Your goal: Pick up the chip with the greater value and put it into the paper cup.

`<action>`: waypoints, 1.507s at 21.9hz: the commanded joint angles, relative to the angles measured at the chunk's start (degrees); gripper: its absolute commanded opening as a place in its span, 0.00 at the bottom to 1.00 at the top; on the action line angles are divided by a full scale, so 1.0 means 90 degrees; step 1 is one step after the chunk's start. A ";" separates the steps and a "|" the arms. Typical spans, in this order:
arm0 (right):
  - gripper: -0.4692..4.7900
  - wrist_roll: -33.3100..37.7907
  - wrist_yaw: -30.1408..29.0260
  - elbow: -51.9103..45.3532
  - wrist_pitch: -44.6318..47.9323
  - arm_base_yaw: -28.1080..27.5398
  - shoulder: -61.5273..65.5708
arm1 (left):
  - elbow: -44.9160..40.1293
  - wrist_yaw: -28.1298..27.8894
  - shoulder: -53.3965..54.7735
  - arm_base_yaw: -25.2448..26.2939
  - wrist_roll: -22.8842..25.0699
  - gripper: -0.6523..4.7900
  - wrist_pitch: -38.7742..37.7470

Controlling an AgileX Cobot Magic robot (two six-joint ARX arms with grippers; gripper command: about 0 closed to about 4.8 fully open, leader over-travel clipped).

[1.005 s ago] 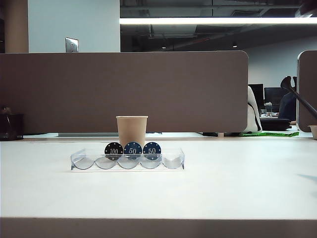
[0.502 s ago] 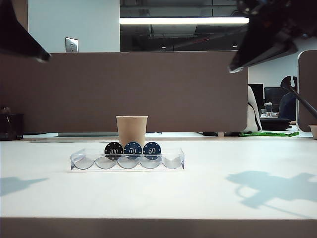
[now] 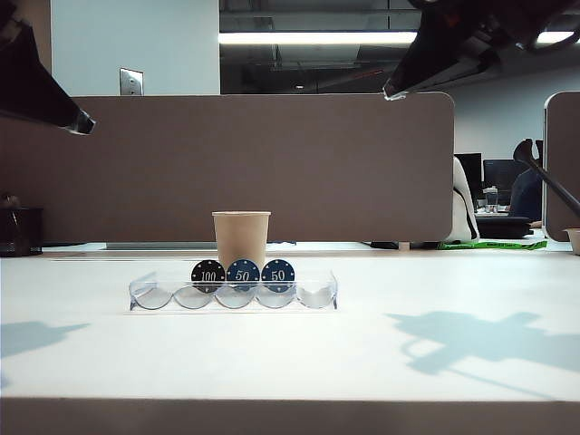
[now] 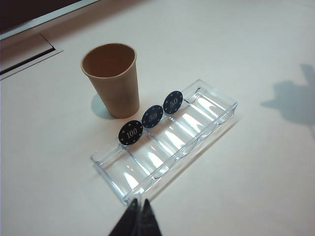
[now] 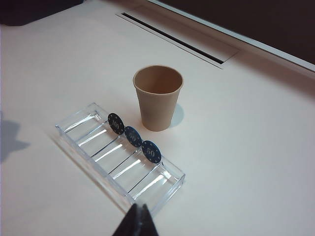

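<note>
While my left gripper point(image 4: 138, 220) and right gripper point(image 5: 138, 222) hang high with fingers pressed together, holding nothing, the black 100 chip point(image 3: 208, 275) stands far below in the clear tray point(image 3: 317, 294), just before the paper cup point(image 3: 241, 237). Bare table point(image 3: 453, 362) lies all around.

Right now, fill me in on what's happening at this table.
Nothing is being held yet. Both arms hang high above the table: the left gripper at the upper left of the exterior view, the right gripper at the upper right, both shut and empty. Below, a clear tray holds three chips standing on edge: the black 100 chip and two blue 50 chips. The paper cup stands upright and empty just behind the tray. The 100 chip is not yet in the cup.
</note>
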 commanded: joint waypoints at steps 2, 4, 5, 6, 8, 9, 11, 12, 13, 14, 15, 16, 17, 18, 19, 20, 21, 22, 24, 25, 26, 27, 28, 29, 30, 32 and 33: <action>0.09 0.0675 0.0209 0.0044 0.0495 0.0002 0.0442 | 0.0010 -0.0131 0.0192 0.0000 0.0556 0.11 0.0083; 0.09 0.0911 0.0369 0.0090 0.0495 0.0002 0.0697 | 0.0010 -0.0114 0.0330 0.0002 0.0554 0.11 -0.0066; 0.09 0.0920 0.0444 0.0165 0.0476 0.0005 0.0884 | 0.0010 -0.0056 0.0403 0.0002 0.0546 0.11 -0.0180; 0.09 0.0918 0.0532 0.0304 0.0432 0.0005 0.1086 | 0.0010 0.0102 0.0493 -0.0002 0.0500 0.11 -0.0340; 0.09 0.0913 0.0532 0.0685 0.0114 0.0005 0.1428 | 0.0010 0.0226 0.0619 -0.0002 0.0172 0.11 -0.0435; 0.09 0.0865 0.0532 0.0925 -0.0087 0.0005 0.1622 | 0.0012 0.0364 0.0682 -0.0002 0.0083 0.11 -0.0391; 0.09 0.0840 0.0527 0.1231 -0.0272 0.0005 0.1887 | 0.0019 0.0515 0.0755 -0.0005 0.0053 0.11 -0.0209; 0.09 0.0838 0.0529 0.1358 -0.0408 0.0005 0.1979 | 0.0027 0.0508 0.0775 -0.0005 0.0002 0.11 -0.0109; 0.09 0.0838 0.0529 0.1379 -0.0432 0.0005 0.2001 | 0.0027 0.0505 0.0775 -0.0002 -0.0017 0.11 -0.0041; 0.09 0.0831 0.0529 0.1384 -0.0454 0.0005 0.2011 | 0.0027 0.0505 0.0775 -0.0002 -0.0015 0.11 0.0027; 0.09 0.0682 0.0527 0.1384 -0.0517 0.0005 0.2011 | 0.0027 0.0505 0.0775 -0.0002 0.0027 0.11 0.0221; 0.09 0.0610 0.0527 0.1384 -0.0544 0.0005 0.2011 | 0.0027 0.0510 0.0782 -0.0002 0.0104 0.11 0.0350; 0.09 0.0505 0.0495 0.1384 -0.0566 0.0005 0.2011 | 0.0039 0.0525 0.0809 -0.0002 0.0294 0.11 0.0525; 0.09 0.0503 0.0481 0.1384 -0.0566 0.0005 0.2011 | 0.0080 0.0563 0.0857 -0.0002 0.0396 0.11 0.0546; 0.09 0.0503 0.0483 0.1384 -0.0563 0.0005 0.2011 | 0.0223 0.0619 0.1032 0.0000 0.0505 0.11 0.0527; 0.09 0.0503 0.0483 0.1384 -0.0566 0.0005 0.2011 | 0.0308 0.0644 0.1137 0.0002 0.0568 0.11 0.0495; 0.09 0.0503 0.0483 0.1384 -0.0566 0.0005 0.2011 | 0.0498 0.0656 0.1377 0.0000 0.0590 0.11 0.0471; 0.09 0.0503 0.0483 0.1384 -0.0568 0.0005 0.2011 | 0.0668 0.0719 0.1581 0.0000 0.0610 0.11 0.0449; 0.09 0.0503 0.0483 0.1384 -0.0566 0.0005 0.2011 | 0.1171 0.0867 0.2084 0.0000 0.0862 0.11 0.0129; 0.09 0.0503 0.0483 0.1384 -0.0568 0.0005 0.2013 | 0.1479 0.0865 0.2351 0.0000 0.1141 0.11 -0.0163; 0.09 0.0503 0.0454 0.1384 -0.0568 0.0005 0.2013 | 0.1698 0.0860 0.2535 0.0000 0.1416 0.11 -0.0396; 0.09 0.0503 0.0389 0.1384 -0.0571 0.0005 0.2013 | 0.1829 0.0831 0.2635 0.0005 0.1620 0.11 -0.0559; 0.09 0.0503 0.0345 0.1384 -0.0571 0.0005 0.2013 | 0.2045 0.0537 0.2790 0.0002 0.2086 0.12 -0.0850; 0.09 0.0503 0.0359 0.1384 -0.0571 0.0005 0.2013 | 0.2123 0.0379 0.2849 0.0002 0.2288 0.16 -0.0967; 0.09 0.0503 0.0362 0.1384 -0.0583 0.0005 0.2013 | 0.2229 0.0160 0.2929 0.0002 0.2620 0.26 -0.1122; 0.09 0.0503 0.0362 0.1384 -0.0641 0.0005 0.2013 | 0.2271 0.0049 0.2968 0.0010 0.3055 0.29 -0.1134; 0.09 0.0503 0.0362 0.1384 -0.0665 0.0005 0.2016 | 0.2271 0.0051 0.2968 0.0015 0.3218 0.29 -0.1124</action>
